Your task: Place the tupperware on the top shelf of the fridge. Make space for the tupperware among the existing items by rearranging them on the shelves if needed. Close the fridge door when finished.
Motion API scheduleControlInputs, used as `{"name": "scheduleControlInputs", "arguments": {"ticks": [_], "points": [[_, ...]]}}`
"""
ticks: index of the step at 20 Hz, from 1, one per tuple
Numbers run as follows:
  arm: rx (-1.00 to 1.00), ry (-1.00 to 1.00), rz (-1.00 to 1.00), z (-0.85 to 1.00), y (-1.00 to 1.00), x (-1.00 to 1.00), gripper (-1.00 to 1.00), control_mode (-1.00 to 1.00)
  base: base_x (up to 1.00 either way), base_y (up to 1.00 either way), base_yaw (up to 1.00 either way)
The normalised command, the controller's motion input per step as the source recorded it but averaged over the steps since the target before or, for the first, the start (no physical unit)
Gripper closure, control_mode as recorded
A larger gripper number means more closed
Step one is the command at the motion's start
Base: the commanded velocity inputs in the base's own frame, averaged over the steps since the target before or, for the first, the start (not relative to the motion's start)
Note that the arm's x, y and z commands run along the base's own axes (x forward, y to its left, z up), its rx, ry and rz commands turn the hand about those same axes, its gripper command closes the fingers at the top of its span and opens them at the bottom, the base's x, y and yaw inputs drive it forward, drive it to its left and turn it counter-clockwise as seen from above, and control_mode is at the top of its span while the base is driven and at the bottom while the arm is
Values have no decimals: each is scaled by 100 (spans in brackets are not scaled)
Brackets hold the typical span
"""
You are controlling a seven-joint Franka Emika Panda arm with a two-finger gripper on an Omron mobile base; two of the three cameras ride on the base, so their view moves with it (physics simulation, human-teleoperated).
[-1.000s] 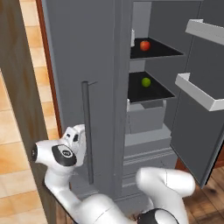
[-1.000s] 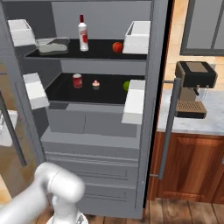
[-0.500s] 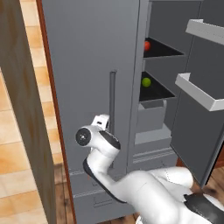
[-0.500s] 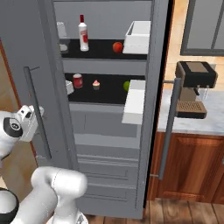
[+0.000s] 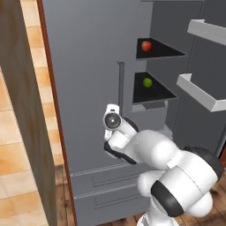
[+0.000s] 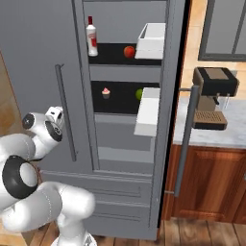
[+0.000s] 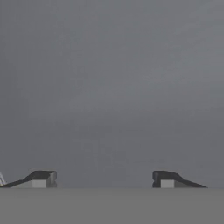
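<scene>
- two-finger dark-tipped gripper [image 7: 104,179] jaws spread apart, nothing between
- tall matte grey fridge [image 5: 84,79] left door panel directly ahead of jaws, close
- thin vertical bar handle [image 5: 120,84] beside jaws

The fridge's left door [image 5: 88,88] is swinging further shut, now hiding the tupperware. The gripper [image 7: 103,179] is pressing along with it.

— How's the light?
— Even and soft, no glare. Past the gripper [image 7: 104,179], the fridge [image 5: 84,66] door reads flat grey; the shelves [image 6: 126,54] beyond sit darker.
— Sharpness?
— Slightly soft all over, perhaps from low resolution; edges look undistorted.
</scene>
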Motion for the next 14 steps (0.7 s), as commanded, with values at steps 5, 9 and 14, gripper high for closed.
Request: {"name": "scheduleControlInputs", "arguments": {"ticks": [5,9,14], "points": [[-5,8,0,0,48,100,-100,-100,0,0,0],[-5,3,0,33,45,48,-100,-100,0,0,0],[0,-13,9,98,46,-43,-100,-100,0,0,0]]}}
